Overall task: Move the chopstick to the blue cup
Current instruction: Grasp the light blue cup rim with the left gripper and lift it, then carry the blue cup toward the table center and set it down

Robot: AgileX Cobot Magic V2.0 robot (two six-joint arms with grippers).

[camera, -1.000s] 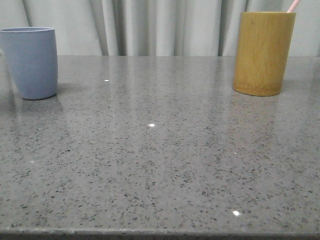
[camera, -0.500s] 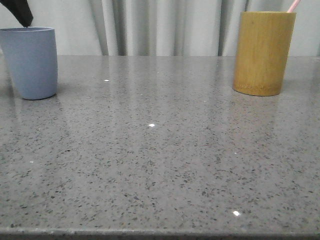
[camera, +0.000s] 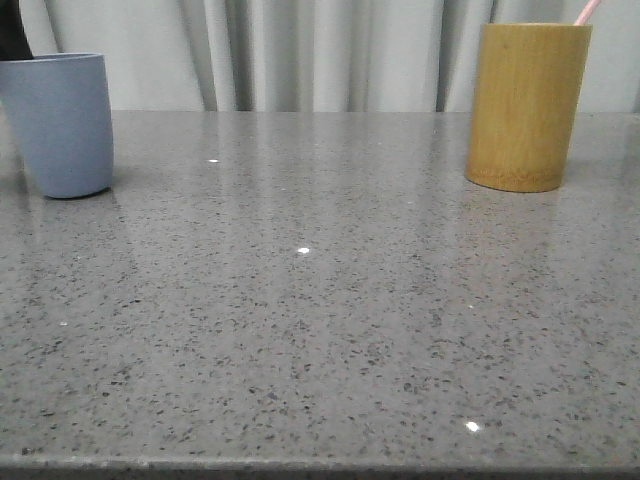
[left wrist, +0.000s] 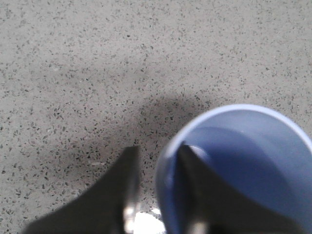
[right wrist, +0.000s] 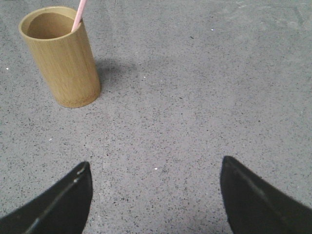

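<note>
Pale pink chopstick point(right wrist: 79, 13) standing tilted inside the yellow-brown bamboo holder point(camera: 526, 105), upper end poking above the rim, far right on the speckled grey surface point(camera: 320, 330); blue cup point(camera: 60, 122) upright at the far left, well apart from the holder. Left tool point(left wrist: 158, 187) straddling the blue cup's rim, one finger inside and one outside the wall, narrowly parted, firm pinch impossible to confirm. Right tool point(right wrist: 156, 195) spread wide above bare surface, gripping nothing, near the holder but clear of it.
</note>
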